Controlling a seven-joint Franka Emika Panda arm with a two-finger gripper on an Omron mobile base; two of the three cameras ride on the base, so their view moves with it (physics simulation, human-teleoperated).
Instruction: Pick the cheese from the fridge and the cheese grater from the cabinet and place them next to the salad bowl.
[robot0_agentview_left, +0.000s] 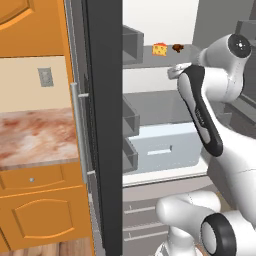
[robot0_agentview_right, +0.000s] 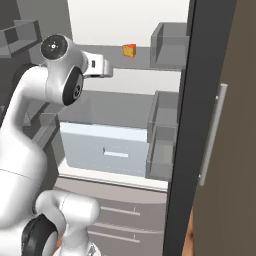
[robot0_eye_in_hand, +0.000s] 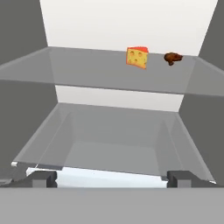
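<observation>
While the fridge (robot0_agentview_left: 105, 125) stands with its door swung wide, the cheese (robot0_agentview_left: 160, 49) sits on the upper grey shelf (robot0_eye_in_hand: 109, 70) inside, well back toward the white rear wall. Just beside the cheese, on the same shelf and apart from it, lies a small dark brown lump (robot0_eye_in_hand: 173, 57); from the hand view the lump is to the right of the wedge. The wedge stands upright, its holed yellow face turned outward and a reddish rind along its top edge.

Below the cheese shelf, a pale drawer (robot0_agentview_right: 105, 147) fills the lower part of the fridge, with a clear lid over it. Grey door bins (robot0_agentview_right: 169, 45) hang on the open door, level with the cheese and below it.

The white arm (robot0_agentview_left: 200, 110) reaches into the fridge opening, its hand held in front of and slightly above the cheese shelf. The gripper (robot0_eye_in_hand: 112, 178) has its jaws spread wide and holds nothing; the two dark fingertips (robot0_eye_in_hand: 43, 178) show far apart at the bottom of the hand view, well short of the cheese.

Left of the fridge in the left base view, a marbled pink bench (robot0_agentview_left: 37, 135) runs over orange drawer cabinets (robot0_agentview_left: 42, 210), with a grey wall socket (robot0_agentview_left: 46, 77) above it.
</observation>
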